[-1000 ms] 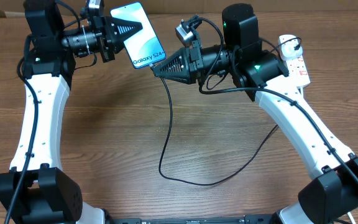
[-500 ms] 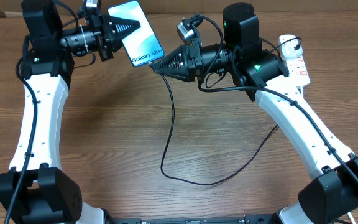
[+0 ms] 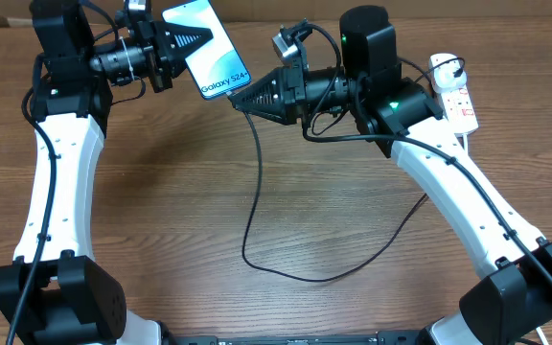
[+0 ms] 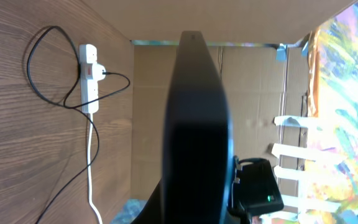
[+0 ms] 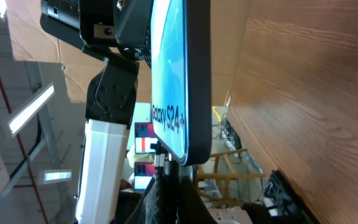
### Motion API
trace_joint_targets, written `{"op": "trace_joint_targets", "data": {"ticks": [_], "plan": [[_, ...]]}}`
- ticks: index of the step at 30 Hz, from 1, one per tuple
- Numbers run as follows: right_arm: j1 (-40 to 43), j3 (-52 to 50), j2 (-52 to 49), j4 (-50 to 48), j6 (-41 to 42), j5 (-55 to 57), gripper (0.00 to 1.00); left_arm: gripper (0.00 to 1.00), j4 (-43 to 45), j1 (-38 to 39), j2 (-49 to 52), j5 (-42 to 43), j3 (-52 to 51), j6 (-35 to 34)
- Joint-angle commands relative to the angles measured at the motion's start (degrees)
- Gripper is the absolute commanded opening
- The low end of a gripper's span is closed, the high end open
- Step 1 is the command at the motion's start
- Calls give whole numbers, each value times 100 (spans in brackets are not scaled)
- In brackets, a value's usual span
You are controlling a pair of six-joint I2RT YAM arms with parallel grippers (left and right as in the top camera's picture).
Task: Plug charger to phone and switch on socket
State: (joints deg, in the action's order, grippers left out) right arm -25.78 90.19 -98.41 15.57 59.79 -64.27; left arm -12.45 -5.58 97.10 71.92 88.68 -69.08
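Observation:
My left gripper (image 3: 202,40) is shut on the phone (image 3: 211,50) and holds it above the table at the back, its light blue "Galaxy S24" screen facing up. My right gripper (image 3: 240,102) is shut on the connector end of the charger (image 3: 253,201), with its tip at the phone's lower edge. In the right wrist view the connector (image 5: 166,163) touches the bottom edge of the phone (image 5: 180,74) above my fingers (image 5: 194,200). The phone's dark edge stands mid-view in the left wrist view. The black cable loops over the table to the socket (image 3: 454,92).
The socket (image 4: 89,79) lies at the back right on the wood table (image 3: 161,220), its thick white cord (image 4: 91,162) trailing away. The cable's slack loop (image 3: 286,276) lies mid-table. Cardboard (image 4: 253,81) stands behind the table.
My left gripper has moved the phone slightly up and left. My right gripper has followed left with the connector, and the cable loop has shifted with it.

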Motion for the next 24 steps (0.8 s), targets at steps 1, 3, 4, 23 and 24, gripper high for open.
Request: {"op": "trace_joint_targets", "data": {"ticks": [1, 3, 4, 23, 24], "plan": [[-118, 0, 33, -101, 22, 988, 4, 4, -9, 173, -57, 723, 57, -297], [-122, 0, 33, -127, 24, 1043, 4, 4, -11, 173, -57, 745, 57, -321], [-122, 0, 33, -212, 26, 1045, 4, 4, -13, 173, -57, 761, 57, -339], [-109, 0, 33, 811, -846, 1394, 4, 4, 52, -601, -57, 643, 57, 726], [-111, 0, 33, 1062, -1034, 1591, 4, 4, -28, -688, -57, 623, 57, 942]]}}
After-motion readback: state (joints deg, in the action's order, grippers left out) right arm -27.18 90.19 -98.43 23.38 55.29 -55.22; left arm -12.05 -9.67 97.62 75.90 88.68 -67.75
